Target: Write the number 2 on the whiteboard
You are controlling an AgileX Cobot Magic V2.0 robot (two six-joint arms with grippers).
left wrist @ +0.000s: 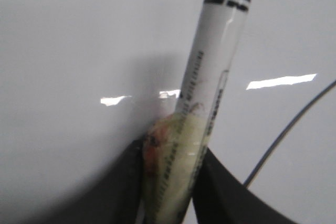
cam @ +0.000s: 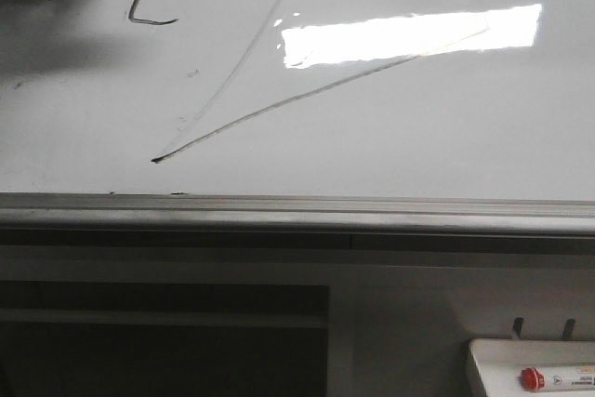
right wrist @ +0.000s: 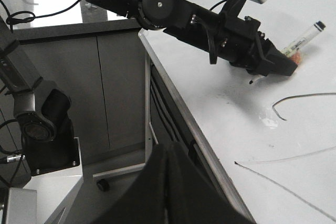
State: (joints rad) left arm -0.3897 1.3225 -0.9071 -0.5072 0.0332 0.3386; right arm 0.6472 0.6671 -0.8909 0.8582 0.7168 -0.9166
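At eleven o'clock of the whiteboard [cam: 418, 127]: my left gripper [left wrist: 170, 182] clamps the marker [left wrist: 210, 77].
Number 2 [cam: 279, 104]: drawn.
Right gripper [right wrist: 168, 182]: can't tell.

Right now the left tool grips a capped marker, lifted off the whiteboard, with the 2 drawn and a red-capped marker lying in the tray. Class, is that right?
One detail is wrong: the marker in the left tool is uncapped, its dark tip bare in the front view. The rest holds: it is off the whiteboard, the number 2 is drawn, and the red-capped marker lies in the tray.
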